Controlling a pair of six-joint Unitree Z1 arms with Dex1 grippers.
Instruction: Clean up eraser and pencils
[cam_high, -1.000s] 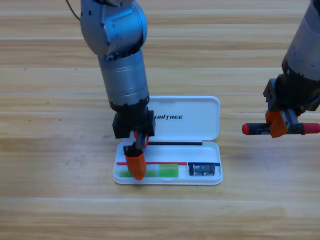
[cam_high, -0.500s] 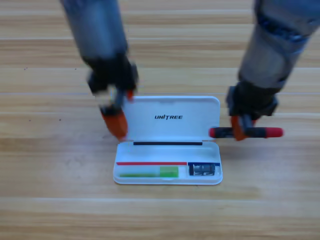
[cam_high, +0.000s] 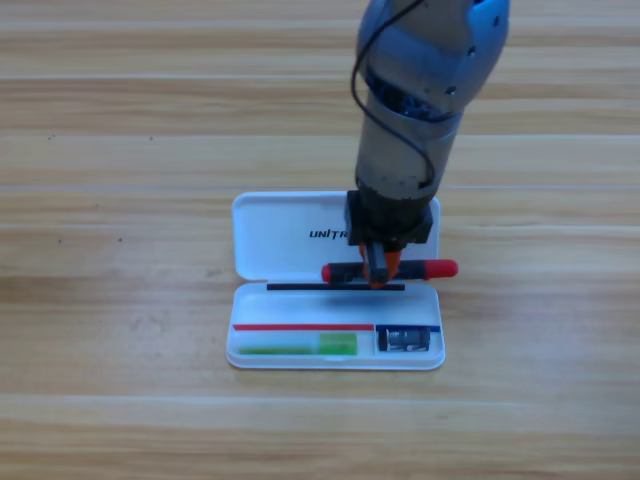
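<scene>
Orange jaws of the right gripper (cam_high: 377, 268) are clamped on the middle of the black-and-red pencil (cam_high: 436, 268), which lies level across the picture, its red ends sticking out to either side. The gripper points down over the white case (cam_high: 280, 225), at the join between the raised lid and the tray, so the pencil sits just above the tray's back edge. Inside the tray, the pale green pencil (cam_high: 298, 346) lies flat in the long front compartment on the left, and the eraser (cam_high: 405, 339) sits in the small compartment on the right. The case rests on the wooden desk (cam_high: 120, 300). No left arm is in view.
</scene>
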